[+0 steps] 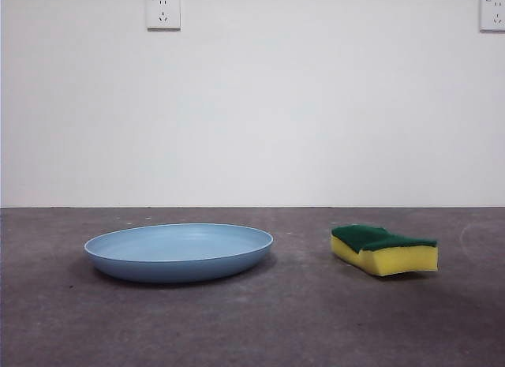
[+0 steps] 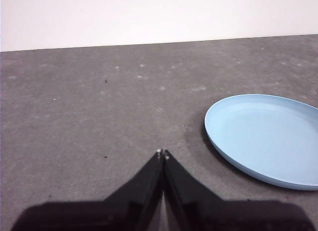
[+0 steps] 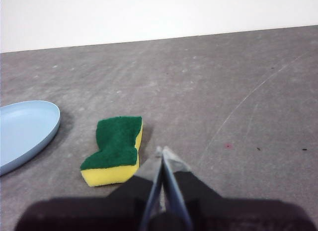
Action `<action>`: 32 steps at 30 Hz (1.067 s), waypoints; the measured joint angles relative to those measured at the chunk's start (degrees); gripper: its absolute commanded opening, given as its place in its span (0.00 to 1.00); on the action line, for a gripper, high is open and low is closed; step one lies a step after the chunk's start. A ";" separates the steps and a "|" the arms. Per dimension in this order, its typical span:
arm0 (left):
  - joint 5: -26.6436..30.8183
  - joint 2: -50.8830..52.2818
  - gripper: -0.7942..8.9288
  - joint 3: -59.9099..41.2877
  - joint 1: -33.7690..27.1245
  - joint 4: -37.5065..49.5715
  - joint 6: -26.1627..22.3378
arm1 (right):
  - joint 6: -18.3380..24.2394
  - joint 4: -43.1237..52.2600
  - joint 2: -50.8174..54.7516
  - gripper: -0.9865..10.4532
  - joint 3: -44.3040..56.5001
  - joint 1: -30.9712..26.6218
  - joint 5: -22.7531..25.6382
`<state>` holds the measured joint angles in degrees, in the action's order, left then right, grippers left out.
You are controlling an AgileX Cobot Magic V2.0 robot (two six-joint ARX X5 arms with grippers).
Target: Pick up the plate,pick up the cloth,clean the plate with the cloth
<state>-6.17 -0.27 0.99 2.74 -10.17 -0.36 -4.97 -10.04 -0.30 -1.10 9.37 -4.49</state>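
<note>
Smooth blue plate (image 1: 179,252) and wavy sponge (image 1: 384,249) well apart on my rough grey desk (image 1: 300,320).
Sponge lies green side up, long side toward the plate; I see both grippers' jaws pressed together, empty: left gripper (image 2: 162,152), right gripper (image 3: 162,150).

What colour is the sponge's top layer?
Dark green, over yellow foam; the sponge shows best in the right wrist view.

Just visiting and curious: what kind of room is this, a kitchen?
Probably a lab or test room, not a kitchen: a bare white wall with sockets, and a grey table holding only a blue plate and a sponge.
</note>
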 measured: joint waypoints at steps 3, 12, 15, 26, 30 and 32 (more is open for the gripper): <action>0.00 0.00 0.08 0.00 0.00 0.00 0.00 | 0.00 0.00 0.00 0.09 0.00 0.00 0.28; 0.02 0.00 0.08 0.00 0.00 0.00 0.00 | 0.00 -0.13 0.00 0.09 0.00 0.00 1.51; 0.00 0.00 0.08 0.00 0.00 0.00 0.00 | 0.00 -0.13 0.00 0.09 0.00 0.00 1.51; 0.00 0.00 0.08 0.00 0.00 0.00 0.00 | 0.00 -0.13 -0.02 0.09 0.00 0.00 1.51; 0.00 0.00 0.08 0.00 0.00 0.00 0.00 | 0.00 -0.13 -0.02 0.09 0.00 0.00 1.51; 0.00 0.00 0.08 0.00 0.00 0.00 0.00 | 0.00 -0.13 -0.02 0.09 0.00 0.00 1.51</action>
<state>-6.17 -0.27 0.99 2.74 -10.17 -0.36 -4.97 -10.17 -0.32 -1.10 9.37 -2.98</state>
